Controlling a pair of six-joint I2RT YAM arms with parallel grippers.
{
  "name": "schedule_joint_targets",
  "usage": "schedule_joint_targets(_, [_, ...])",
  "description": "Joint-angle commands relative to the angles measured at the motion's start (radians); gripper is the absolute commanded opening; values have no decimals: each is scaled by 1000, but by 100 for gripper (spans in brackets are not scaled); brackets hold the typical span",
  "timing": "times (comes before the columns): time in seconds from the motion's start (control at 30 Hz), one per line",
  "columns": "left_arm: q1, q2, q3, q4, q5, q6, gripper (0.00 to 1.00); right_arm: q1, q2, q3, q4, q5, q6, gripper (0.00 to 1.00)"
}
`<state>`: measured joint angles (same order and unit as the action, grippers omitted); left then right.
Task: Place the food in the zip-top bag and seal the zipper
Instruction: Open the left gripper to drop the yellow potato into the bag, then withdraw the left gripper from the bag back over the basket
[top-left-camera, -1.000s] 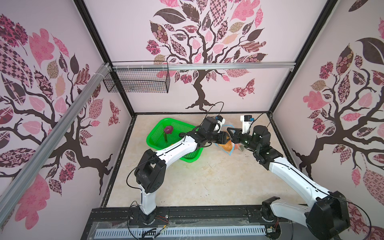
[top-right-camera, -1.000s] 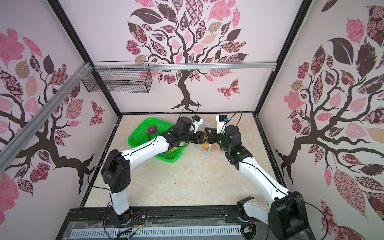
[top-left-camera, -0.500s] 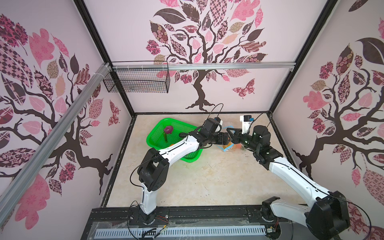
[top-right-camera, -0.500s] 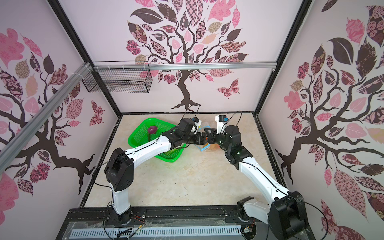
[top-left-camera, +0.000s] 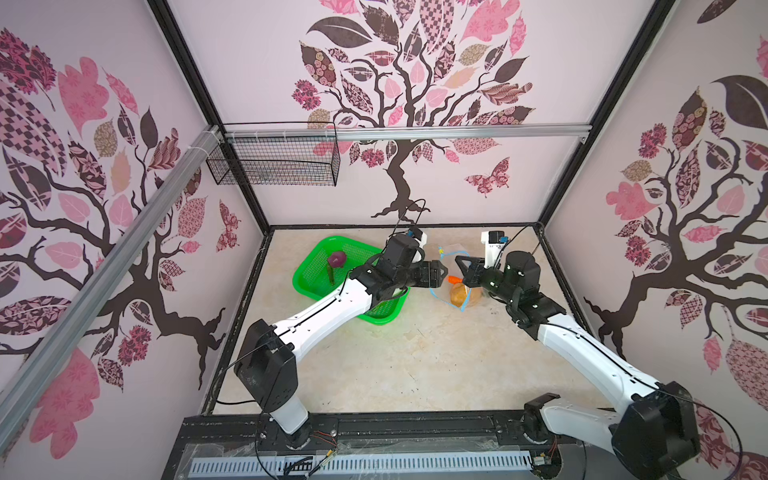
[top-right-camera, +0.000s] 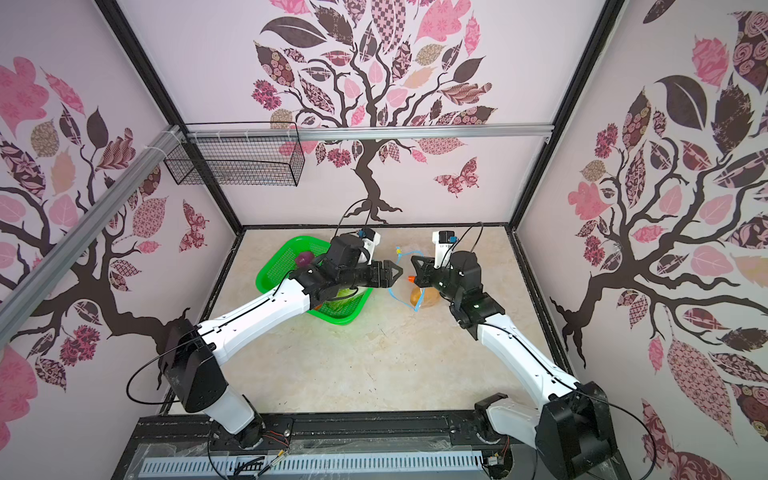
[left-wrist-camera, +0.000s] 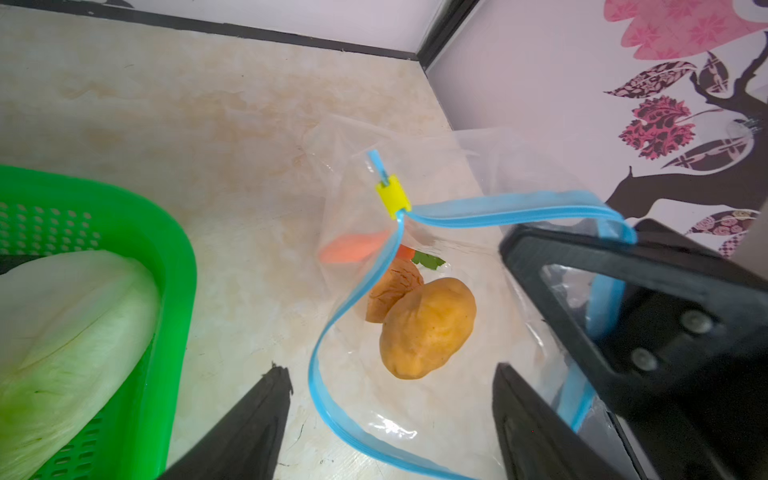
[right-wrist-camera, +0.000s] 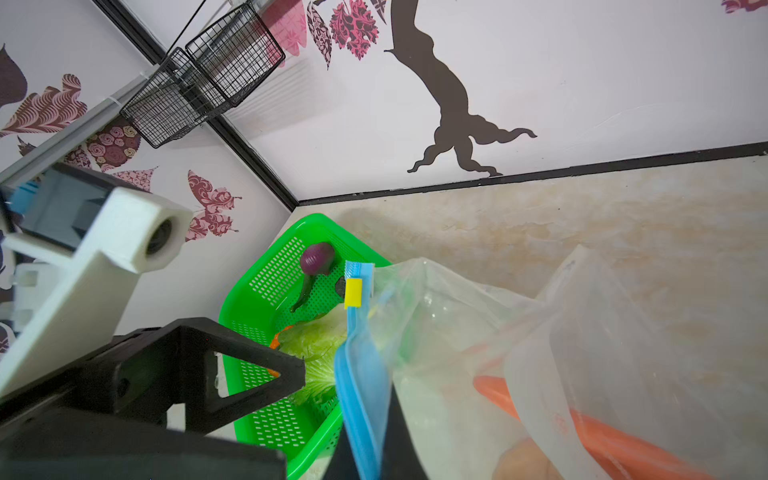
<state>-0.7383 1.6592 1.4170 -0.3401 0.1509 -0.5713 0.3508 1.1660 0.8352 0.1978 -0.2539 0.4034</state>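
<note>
Clear plastic bag (left-wrist-camera: 490, 174) lies on the table (top-left-camera: 415, 365) at 1 o'clock from centre, with its mouth gaping. Right gripper (top-left-camera: 464, 266) is clamped on the blue zipper (left-wrist-camera: 498, 212) at the 3 o'clock side of the mouth. Left gripper (left-wrist-camera: 390, 370) is released, jaws spread, at 9 o'clock of the bag, grasping nothing. Yellow slider (left-wrist-camera: 392, 199) sits at the 12 o'clock end of the zipper. Two potatoes (left-wrist-camera: 428, 328) and a carrot (left-wrist-camera: 353, 248) lie inside the bag. Green basket (left-wrist-camera: 174, 266), at 9 o'clock of the bag, contains a cabbage (left-wrist-camera: 70, 324) and an onion (right-wrist-camera: 316, 258).
</note>
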Motion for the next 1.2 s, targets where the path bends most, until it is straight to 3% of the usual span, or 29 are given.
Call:
schedule_joint_targets(0.0, [16, 54, -48, 5, 19, -29, 70, -4, 4, 18, 0, 9, 0, 0])
schedule_joint_targets(0.23, [15, 140, -21, 34, 145, -69, 40, -5, 1, 18, -3, 14, -1, 0])
schedule_joint_targets(0.4, [19, 120, -5, 48, 169, -54, 0, -4, 4, 21, -14, 39, -24, 0])
schedule_joint_targets(0.6, [31, 43, 61, -63, 67, 56, 0, -4, 7, 98, -141, 180, -127, 0])
schedule_joint_targets(0.8, [28, 75, 364, -330, -21, 221, 0, -4, 21, 173, -204, 239, -133, 0])
schedule_joint_targets(1.0, [23, 52, 403, -356, -93, 245, 0, -4, 24, 245, -278, 343, -130, 0])
schedule_joint_targets(1.17, [23, 83, 453, -393, -44, 245, 0, -4, -47, 261, -282, 425, -142, 0])
